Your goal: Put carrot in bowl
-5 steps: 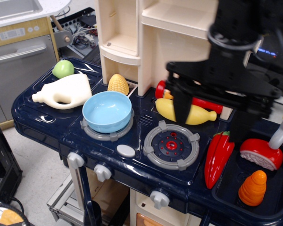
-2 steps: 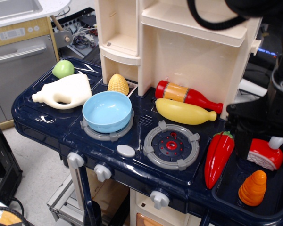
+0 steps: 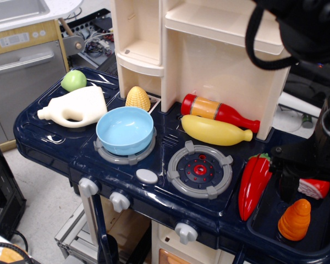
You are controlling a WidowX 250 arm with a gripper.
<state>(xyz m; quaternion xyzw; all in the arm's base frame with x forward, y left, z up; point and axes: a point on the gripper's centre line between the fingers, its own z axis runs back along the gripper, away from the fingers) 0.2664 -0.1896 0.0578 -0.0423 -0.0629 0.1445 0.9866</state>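
The carrot (image 3: pixel 295 220), a stubby ridged orange cone, stands upright in the dark blue sink basin (image 3: pixel 262 224) at the lower right. The light blue bowl (image 3: pixel 125 130) sits empty on the left stove burner. My black gripper (image 3: pixel 313 186) hangs at the right edge, just above and behind the carrot, not touching it. It looks open: one finger (image 3: pixel 288 182) shows left of a red-and-white toy slice (image 3: pixel 313 188), and the other finger is cut off by the frame edge.
A red chili pepper (image 3: pixel 254 184) lies between the right burner (image 3: pixel 200 169) and the sink. A yellow banana (image 3: pixel 215 130), a red bottle (image 3: pixel 220 111), a corn cob (image 3: pixel 137 98), a white jug (image 3: pixel 75 108) and a green apple (image 3: pixel 73 80) lie behind. The cream cabinet (image 3: pixel 209 49) rises at the back.
My gripper has swung right from over the yellow banana and right burner to the sink, then dropped lower toward the carrot. The toys have not moved.
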